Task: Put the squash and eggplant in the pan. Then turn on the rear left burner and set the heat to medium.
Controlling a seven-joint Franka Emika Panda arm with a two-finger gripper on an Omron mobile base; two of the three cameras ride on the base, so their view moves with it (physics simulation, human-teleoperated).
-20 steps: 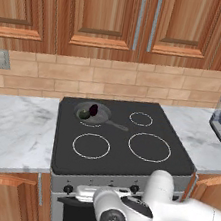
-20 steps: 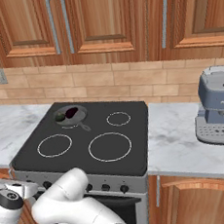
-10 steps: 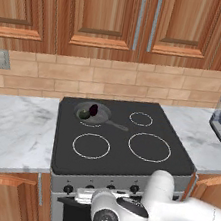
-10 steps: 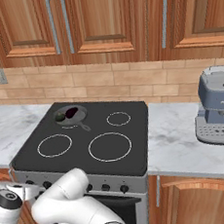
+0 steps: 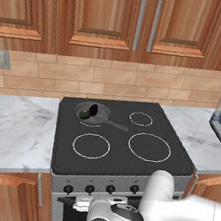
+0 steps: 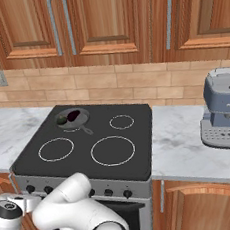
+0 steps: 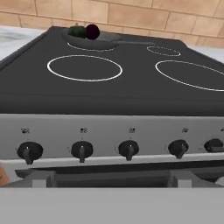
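The wooden cabinets [image 5: 102, 15] are taking up the whole top of both base views, with a tan brick wall [image 5: 112, 80] running under them and a marble surface [image 5: 13, 127] stretching out to either side of the stove [image 5: 120, 157]. The black cooktop is sitting in the middle with its white rings, and a grey coffee machine [image 6: 222, 108] is standing on the surface off to the right, well apart from the stove. The robot's white arm [image 5: 167, 212] is hanging low in front of the stove, down by the oven front. The pan [image 5: 92, 114] is resting on the rear left burner [image 5: 92, 119], handle pointing toward the middle of the cooktop, and both veggies are already lying in it: the squash [image 5: 84, 114] is sitting on the left and the eggplant [image 5: 94, 110] is lying just beside it on the right, looking like they're touching. In the hand view the camera is looking straight at the row of black knobs [image 7: 81, 150] on the stove's front panel, with the pan way up at the back. The fingers are visible there at the bottom, and they're standing spread wide and gripping nothing.
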